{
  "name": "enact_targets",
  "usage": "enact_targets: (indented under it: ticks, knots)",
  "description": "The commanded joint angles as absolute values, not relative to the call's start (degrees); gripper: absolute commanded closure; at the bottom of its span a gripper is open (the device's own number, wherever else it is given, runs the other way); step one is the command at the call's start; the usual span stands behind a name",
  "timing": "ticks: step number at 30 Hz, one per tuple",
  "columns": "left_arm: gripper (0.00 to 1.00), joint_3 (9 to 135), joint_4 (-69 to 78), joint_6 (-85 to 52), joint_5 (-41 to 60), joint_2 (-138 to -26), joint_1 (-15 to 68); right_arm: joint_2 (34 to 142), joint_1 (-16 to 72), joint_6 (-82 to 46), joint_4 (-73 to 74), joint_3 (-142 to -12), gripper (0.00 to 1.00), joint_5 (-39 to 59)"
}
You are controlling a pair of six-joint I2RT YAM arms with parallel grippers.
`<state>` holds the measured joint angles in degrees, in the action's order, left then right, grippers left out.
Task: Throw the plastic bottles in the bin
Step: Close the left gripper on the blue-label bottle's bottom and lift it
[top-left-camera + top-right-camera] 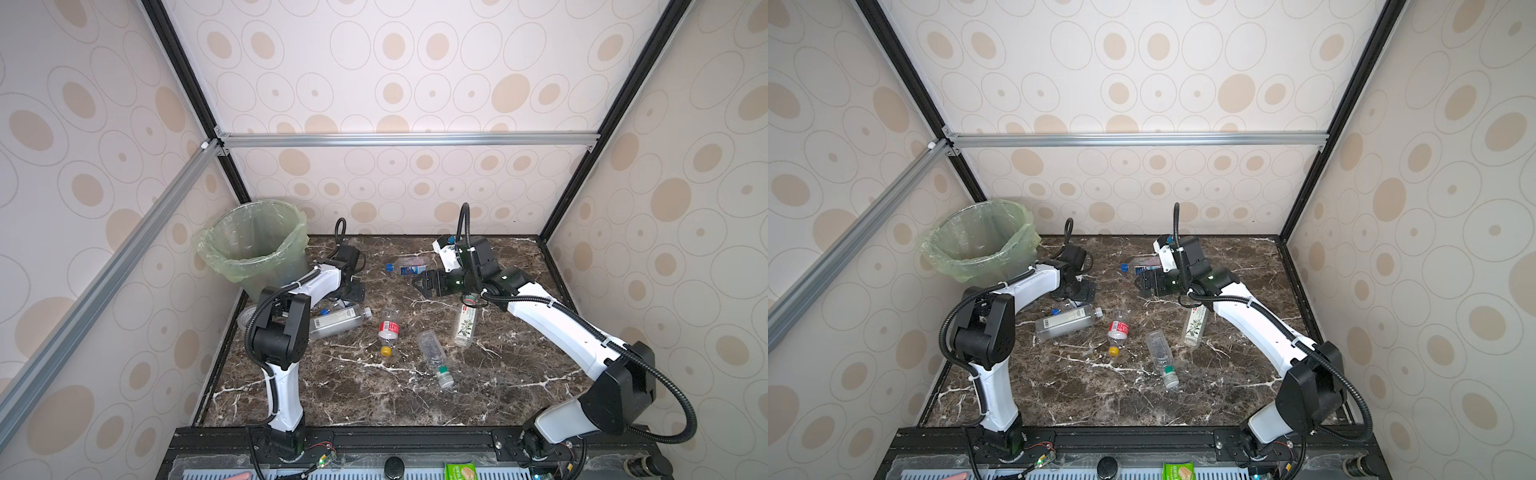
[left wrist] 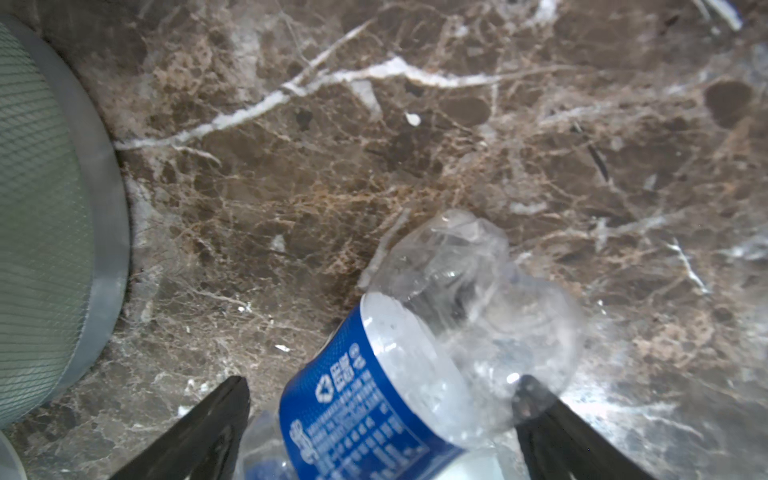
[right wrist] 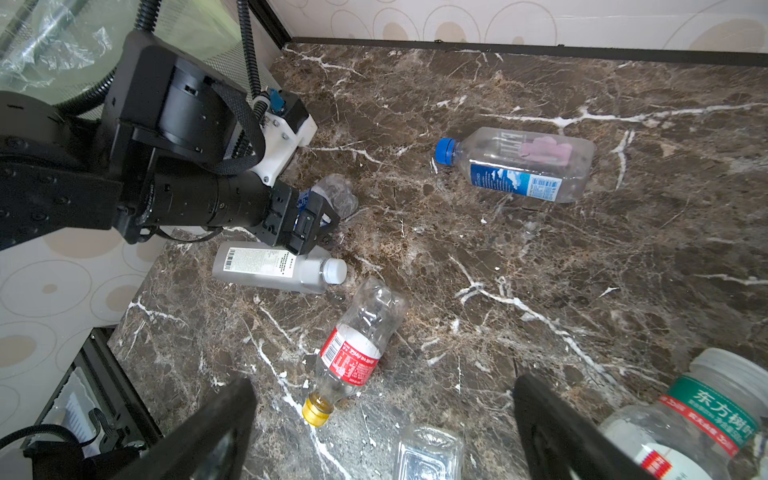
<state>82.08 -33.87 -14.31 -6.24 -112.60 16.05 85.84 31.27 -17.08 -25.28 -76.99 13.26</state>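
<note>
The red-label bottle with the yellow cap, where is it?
In both top views the red-label bottle lies near the table's middle, yellow cap toward the front, between the barcode-label bottle on its left and the green-collared clear bottle on its right.

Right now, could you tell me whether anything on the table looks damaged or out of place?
Yes: the blue-labelled bottle lying between the open jaws of the left gripper is badly crumpled at its clear end. The other bottles simply lie on their sides on the table; no spill shows.
</note>
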Motion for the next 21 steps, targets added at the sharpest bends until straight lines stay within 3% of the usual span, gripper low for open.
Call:
enact_targets:
  ticks: [1, 14, 21]
  knots:
    - [0.04, 82.46, -32.04, -13.20, -5.32, -112.88, 15.84, 86.64, 31.25, -17.01, -25.30, -76.71, 0.00, 14.17]
    - [0.19, 84.90, -30.47, -12.49, -4.97, -116.94, 15.29, 85.16, 30.81, -18.02, -24.61, -74.89, 0.00, 14.13]
    - [0.36, 87.34, -28.86, -12.18, -5.01, -117.36, 15.12, 84.71, 30.34, -18.79, -24.30, -74.05, 0.00, 14.06]
